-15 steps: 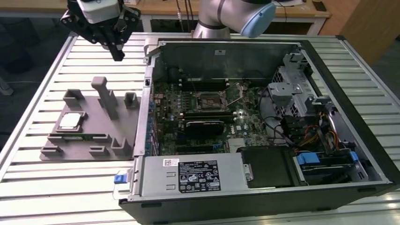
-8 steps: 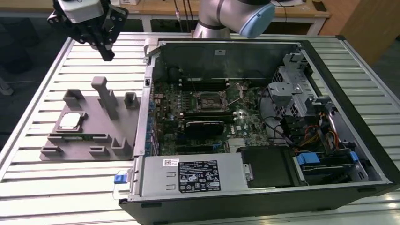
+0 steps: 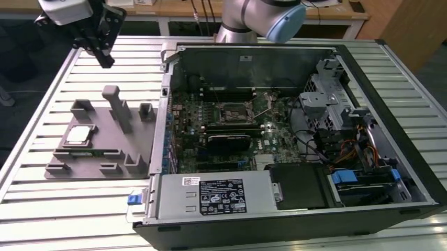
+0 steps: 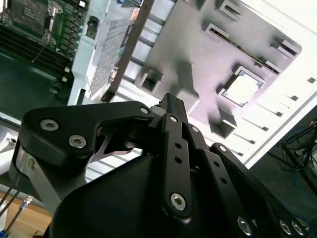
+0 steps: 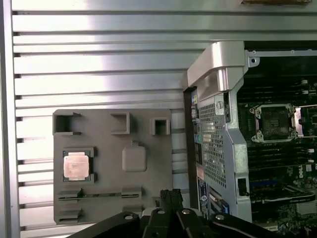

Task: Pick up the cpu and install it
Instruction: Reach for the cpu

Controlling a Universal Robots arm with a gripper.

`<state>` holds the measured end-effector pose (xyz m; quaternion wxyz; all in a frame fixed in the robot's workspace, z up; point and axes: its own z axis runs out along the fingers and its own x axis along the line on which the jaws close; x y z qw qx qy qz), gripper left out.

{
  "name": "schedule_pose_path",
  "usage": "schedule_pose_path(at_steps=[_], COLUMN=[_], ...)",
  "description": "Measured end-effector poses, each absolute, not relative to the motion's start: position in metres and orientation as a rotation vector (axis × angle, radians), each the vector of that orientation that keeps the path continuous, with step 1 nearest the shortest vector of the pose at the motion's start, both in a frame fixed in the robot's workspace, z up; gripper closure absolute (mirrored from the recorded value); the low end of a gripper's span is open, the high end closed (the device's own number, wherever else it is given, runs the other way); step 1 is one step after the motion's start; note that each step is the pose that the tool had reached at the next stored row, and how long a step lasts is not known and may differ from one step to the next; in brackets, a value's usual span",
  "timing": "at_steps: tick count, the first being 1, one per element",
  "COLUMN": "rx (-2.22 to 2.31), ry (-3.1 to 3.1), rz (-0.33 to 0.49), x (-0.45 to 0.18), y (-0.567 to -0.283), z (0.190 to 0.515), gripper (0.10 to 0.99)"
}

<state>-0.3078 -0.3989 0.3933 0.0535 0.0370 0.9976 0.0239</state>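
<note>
Gripper [image 3: 106,61], pinched shut and empty, hangs well apart from the cpu [image 3: 78,135] in its grey holder tray [image 3: 104,151]; white case label [image 3: 222,196] too small to read

Slatted metal table [image 3: 56,209]; wooden bench [image 3: 175,10] behind; dark floor [image 3: 21,65].

You see cpu [image 5: 76,165] with shiny silvery metal top, matt grey plastic tray [image 5: 106,148], bright ribbed metal bench [image 5: 99,64], matt black fingers [image 4: 172,106].
</note>
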Motion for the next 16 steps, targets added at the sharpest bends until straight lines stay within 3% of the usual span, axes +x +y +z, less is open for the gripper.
schedule_pose_path(at_steps=[16], rx=[0.111], ry=[3.017], rz=[0.074], x=[-0.356], y=[-0.399], z=[0.385], gripper=[0.98])
